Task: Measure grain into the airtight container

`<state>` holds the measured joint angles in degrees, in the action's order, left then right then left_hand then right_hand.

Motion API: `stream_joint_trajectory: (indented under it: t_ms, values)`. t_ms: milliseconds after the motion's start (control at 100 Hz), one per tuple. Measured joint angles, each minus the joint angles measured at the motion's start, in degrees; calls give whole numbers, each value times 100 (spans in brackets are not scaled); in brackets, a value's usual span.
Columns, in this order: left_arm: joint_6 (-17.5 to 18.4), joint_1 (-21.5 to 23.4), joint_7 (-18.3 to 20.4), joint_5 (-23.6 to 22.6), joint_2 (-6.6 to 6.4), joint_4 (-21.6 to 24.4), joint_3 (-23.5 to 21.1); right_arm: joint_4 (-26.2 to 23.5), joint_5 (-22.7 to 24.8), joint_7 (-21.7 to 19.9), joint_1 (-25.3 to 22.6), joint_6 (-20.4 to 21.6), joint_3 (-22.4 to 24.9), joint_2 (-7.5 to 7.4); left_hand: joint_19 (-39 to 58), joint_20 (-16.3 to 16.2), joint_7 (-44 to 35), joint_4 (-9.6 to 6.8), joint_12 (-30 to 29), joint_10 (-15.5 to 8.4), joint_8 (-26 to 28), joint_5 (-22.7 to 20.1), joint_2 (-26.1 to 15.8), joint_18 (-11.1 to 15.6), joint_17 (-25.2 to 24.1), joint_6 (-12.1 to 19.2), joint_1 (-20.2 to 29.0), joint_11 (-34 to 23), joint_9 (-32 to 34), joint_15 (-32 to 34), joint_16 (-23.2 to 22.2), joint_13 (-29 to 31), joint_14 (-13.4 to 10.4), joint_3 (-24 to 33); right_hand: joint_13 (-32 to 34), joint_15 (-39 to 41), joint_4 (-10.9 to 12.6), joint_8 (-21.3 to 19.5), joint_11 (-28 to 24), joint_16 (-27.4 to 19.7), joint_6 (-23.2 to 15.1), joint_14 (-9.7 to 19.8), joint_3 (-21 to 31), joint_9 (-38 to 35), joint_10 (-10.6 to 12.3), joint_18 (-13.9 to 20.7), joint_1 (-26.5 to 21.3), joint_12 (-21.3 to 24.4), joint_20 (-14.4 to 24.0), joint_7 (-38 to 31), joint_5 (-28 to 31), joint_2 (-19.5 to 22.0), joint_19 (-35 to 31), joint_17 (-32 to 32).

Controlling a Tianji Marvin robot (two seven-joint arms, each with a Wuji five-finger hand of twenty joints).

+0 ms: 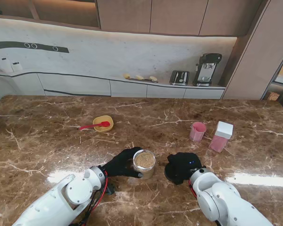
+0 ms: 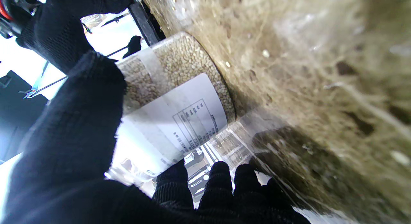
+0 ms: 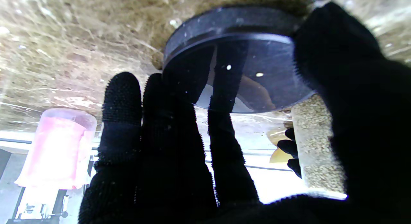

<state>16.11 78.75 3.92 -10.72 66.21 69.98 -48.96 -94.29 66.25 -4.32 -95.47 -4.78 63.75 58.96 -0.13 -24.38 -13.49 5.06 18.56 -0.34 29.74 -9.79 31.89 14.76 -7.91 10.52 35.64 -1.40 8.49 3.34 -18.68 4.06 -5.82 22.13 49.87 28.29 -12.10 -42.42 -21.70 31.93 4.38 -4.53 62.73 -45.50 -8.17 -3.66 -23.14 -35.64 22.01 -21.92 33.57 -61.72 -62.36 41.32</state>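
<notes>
Gripping the open grain jar [image 1: 144,163] near the front centre of the table [image 1: 47,136], the left hand [image 1: 120,162] wraps its side. Just right, the right hand [image 1: 181,165] clasps the black lid [image 3: 237,57] against the tabletop. Pink cup [image 1: 197,131] and pink container [image 1: 221,136] stand farther right.

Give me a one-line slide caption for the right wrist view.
Right hand grips the black lid at the marble table; grain jar and pink cup stand beyond.

Left robot hand [image 1: 121,163] fingers curled in a grasp, right robot hand [image 1: 182,166] palm-down, clasped
</notes>
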Motion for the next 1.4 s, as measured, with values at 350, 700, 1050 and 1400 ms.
stream_joint_trajectory:
  t_ms: [350,700,1050,1400]
  values:
    - [-3,8,10,-4,0,7,-15,-334,-220,6,-126,120,317,70,0,-5,0,0,0,0,0,0,-89,0,4,0,1,0,0,0,0,2,0,-123,49,-3,-6,63,16,0,-13,0,-44,-11,2,-11,0,1,-65,0,0,70,-2,19]
    - [-3,9,9,0,0,9,-11,-1324,-591,-352,-240,343,752,105,0,-22,0,-34,0,0,0,0,-90,0,4,0,1,0,0,0,-1,2,0,-123,49,-3,-8,105,52,0,-13,0,-71,-11,2,-59,0,6,-67,32,0,132,-3,-15]
    - [-2,2,7,-6,-1,3,-3,-1290,-769,-1023,735,478,-98,9,0,-23,0,-39,1,0,-68,0,-90,0,4,0,1,0,0,0,-1,2,0,-123,49,-3,-8,107,91,0,-13,0,-126,-11,2,-60,0,58,-68,136,0,253,-3,-45]
    - [13,6,1,-8,2,-4,-10,-871,-691,-1464,1425,474,-793,-29,0,-48,0,-63,1,0,-68,0,-99,0,4,0,34,0,0,0,-1,2,0,-180,49,-3,-9,121,95,0,-13,0,-134,0,2,-60,0,59,-68,154,-4,303,-3,-94]
